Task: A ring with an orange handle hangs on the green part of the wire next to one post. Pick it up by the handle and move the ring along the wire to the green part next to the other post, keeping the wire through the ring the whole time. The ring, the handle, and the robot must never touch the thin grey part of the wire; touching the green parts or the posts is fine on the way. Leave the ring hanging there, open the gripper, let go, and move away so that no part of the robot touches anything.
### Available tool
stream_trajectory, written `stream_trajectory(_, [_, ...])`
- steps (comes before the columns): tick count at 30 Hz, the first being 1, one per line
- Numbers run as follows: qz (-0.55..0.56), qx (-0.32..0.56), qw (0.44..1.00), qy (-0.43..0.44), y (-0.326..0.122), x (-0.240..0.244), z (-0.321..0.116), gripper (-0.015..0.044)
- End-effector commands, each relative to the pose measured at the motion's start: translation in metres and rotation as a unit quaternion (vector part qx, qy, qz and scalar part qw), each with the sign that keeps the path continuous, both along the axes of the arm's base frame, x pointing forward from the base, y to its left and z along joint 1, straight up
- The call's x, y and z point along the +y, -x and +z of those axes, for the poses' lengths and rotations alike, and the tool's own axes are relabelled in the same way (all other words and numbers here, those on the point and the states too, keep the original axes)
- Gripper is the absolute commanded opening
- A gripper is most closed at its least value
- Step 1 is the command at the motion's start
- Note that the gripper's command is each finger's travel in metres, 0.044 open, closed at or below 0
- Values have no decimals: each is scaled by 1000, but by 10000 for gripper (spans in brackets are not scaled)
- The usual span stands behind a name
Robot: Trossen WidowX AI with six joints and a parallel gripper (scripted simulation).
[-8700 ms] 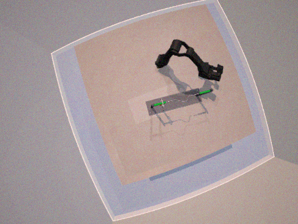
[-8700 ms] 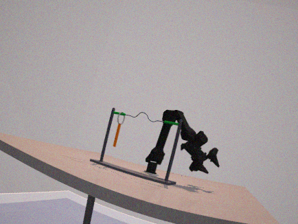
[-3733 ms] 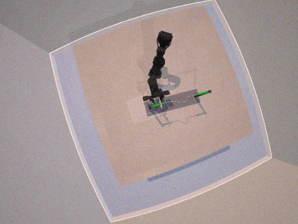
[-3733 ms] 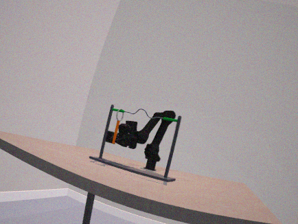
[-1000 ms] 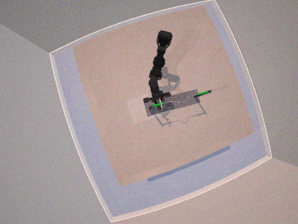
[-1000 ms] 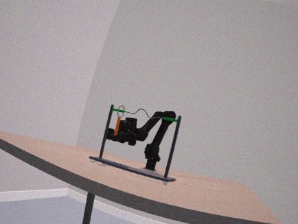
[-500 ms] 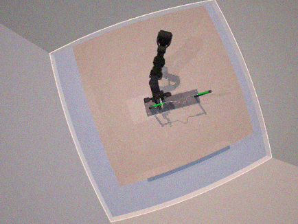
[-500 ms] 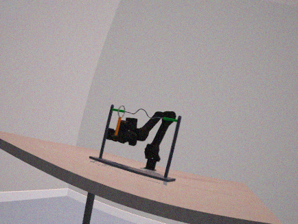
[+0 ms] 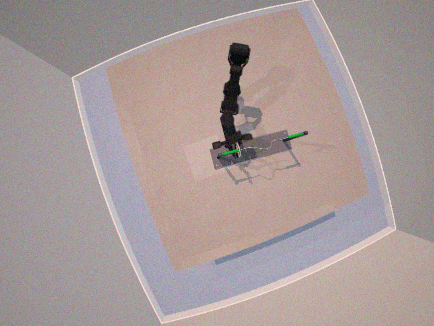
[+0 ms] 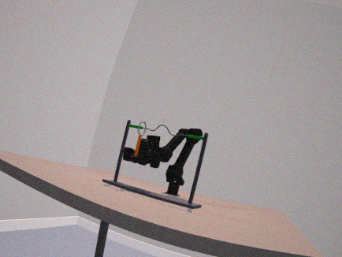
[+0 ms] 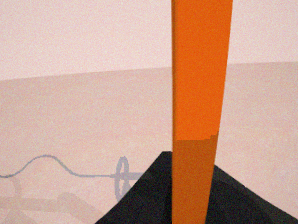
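Observation:
The ring surrounds the wire at the inner end of the left green part, where the thin grey wire begins. Its tilt is slight, and whether it touches the wire cannot be told. The orange handle hangs down from it, nearly upright. My gripper is shut on the handle's lower part, below the wire. The other green part is beside the right post.
The left post stands close to my gripper. Both posts rise from a dark base on the table. My arm reaches in from behind the wire in the exterior view. Shadows of wire and ring show in the wrist view.

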State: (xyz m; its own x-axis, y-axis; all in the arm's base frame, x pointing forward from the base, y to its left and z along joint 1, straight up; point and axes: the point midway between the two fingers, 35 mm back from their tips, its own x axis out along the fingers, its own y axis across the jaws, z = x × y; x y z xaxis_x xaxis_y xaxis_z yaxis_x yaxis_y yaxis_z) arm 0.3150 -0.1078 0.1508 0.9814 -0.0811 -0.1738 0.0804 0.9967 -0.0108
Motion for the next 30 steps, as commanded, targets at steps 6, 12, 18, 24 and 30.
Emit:
stream_trajectory(6, [-2,-2,1000,4,-1,8,2,-150])
stream_trajectory(12, [-3,9,1000,5,1,11,2,-150])
stream_trajectory(18, [-7,53,999,9,12,15,4,-150])
stream_trajectory(24, [-14,100,995,14,24,19,6,-150])
stream_trajectory(30, [-25,155,987,20,38,24,10,-150])
